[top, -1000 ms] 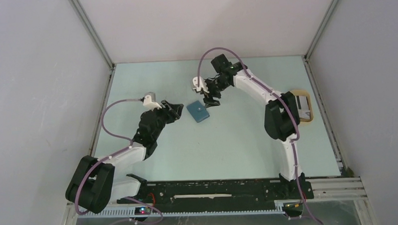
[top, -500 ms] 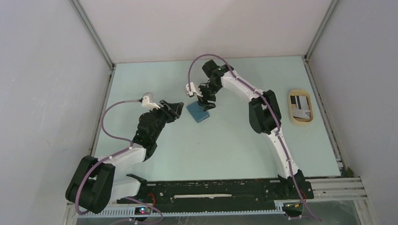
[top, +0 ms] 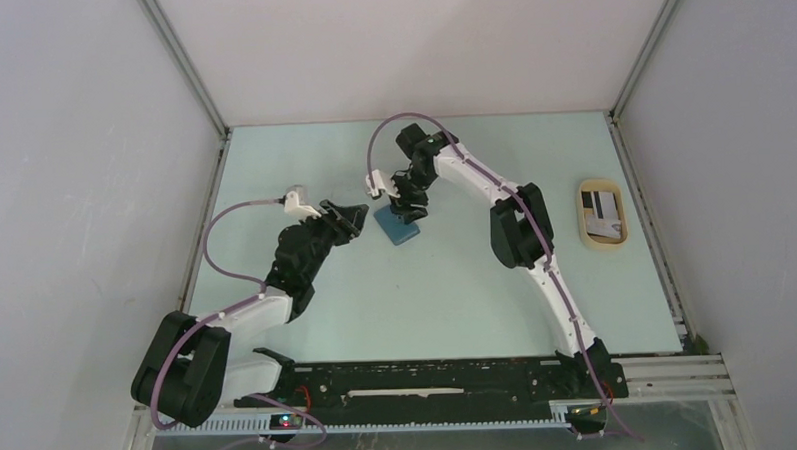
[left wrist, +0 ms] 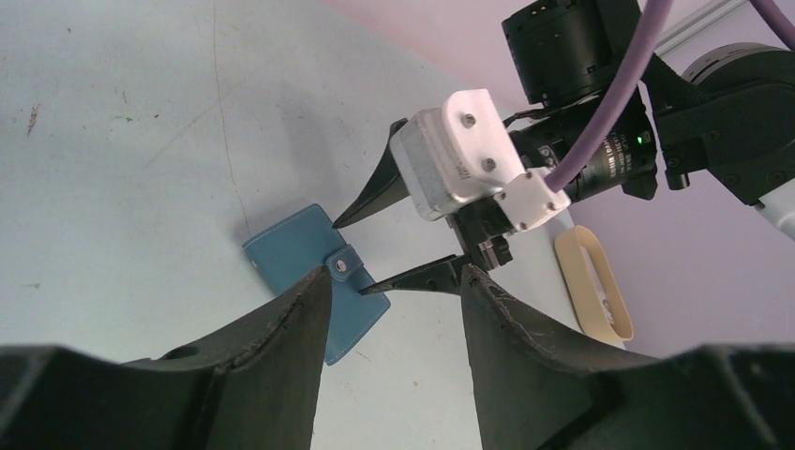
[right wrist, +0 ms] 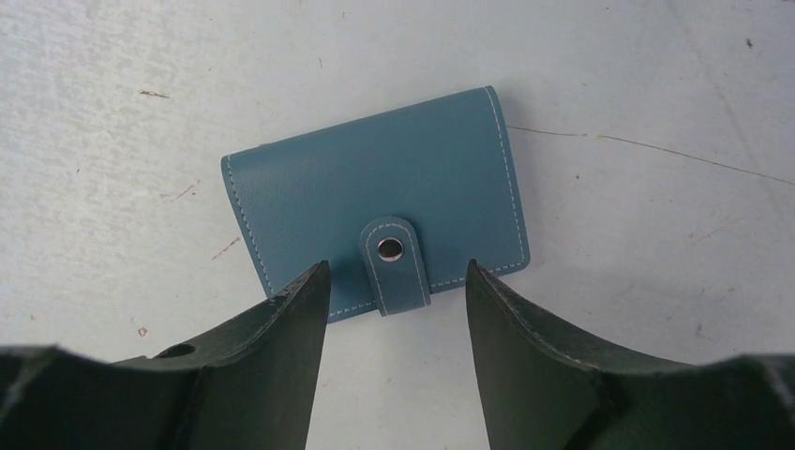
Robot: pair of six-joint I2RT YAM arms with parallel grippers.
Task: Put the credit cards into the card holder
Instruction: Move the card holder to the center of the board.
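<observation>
1 card holder [right wrist: 375, 187] lay closed | cards [top: 603, 218] in 1 tray [top: 584, 227], 3 o'clock, uncountable | right gripper [right wrist: 396, 269] gaped astride its flap [right wrist: 395, 267] | left gripper [left wrist: 394, 274] gaped, empty

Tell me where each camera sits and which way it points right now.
Top: above and behind the bases, looking down at the table; both arms show, tray at right.
Left wrist: on the left claw, looking across at the right claw over the wallet; own fingers frame it.
Right wrist: looking straight down at the closed wallet between its own fingers.
Shared: all three show the wallet.
</observation>
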